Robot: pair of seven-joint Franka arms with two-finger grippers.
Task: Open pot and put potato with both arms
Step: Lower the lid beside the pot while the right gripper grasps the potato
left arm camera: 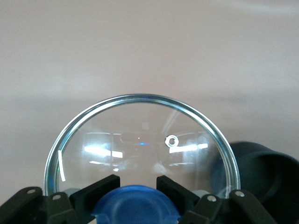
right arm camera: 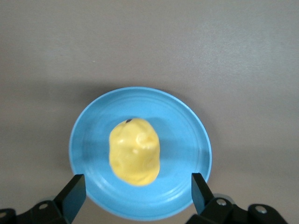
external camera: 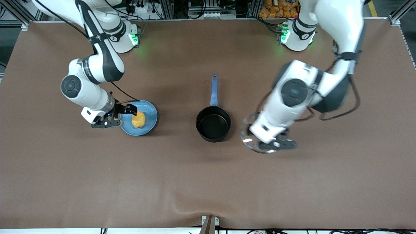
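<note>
While the pot [external camera: 213, 123] is sitting uncovered near the middle of the counter [external camera: 182, 182], blue handle pointing toward the robots' bases, I am watching the left gripper [external camera: 274, 143] hanging just beside it, toward the left arm's end of the counter. Its fingers [left arm camera: 100, 188] are clenching the blue knob [left arm camera: 135, 205] of the glass lid [left arm camera: 140, 144]; the lid is hanging beneath the hand over bare counter, apart from the pot. From the left wrist view, the pot's black wall is showing just past the lid's metal rim.

I am seeing the potato [external camera: 138, 119] lying on the blue plate [external camera: 150, 112], toward the right arm's end of the counter, well apart from the pot. The right gripper [external camera: 122, 114] is hovering well above the plate's edge. Its fingers [right arm camera: 72, 194] are spread wide, released, with nothing between them; in the right wrist view they are framing the plate's width, and the potato is resting at the plate's centre, untouched.
</note>
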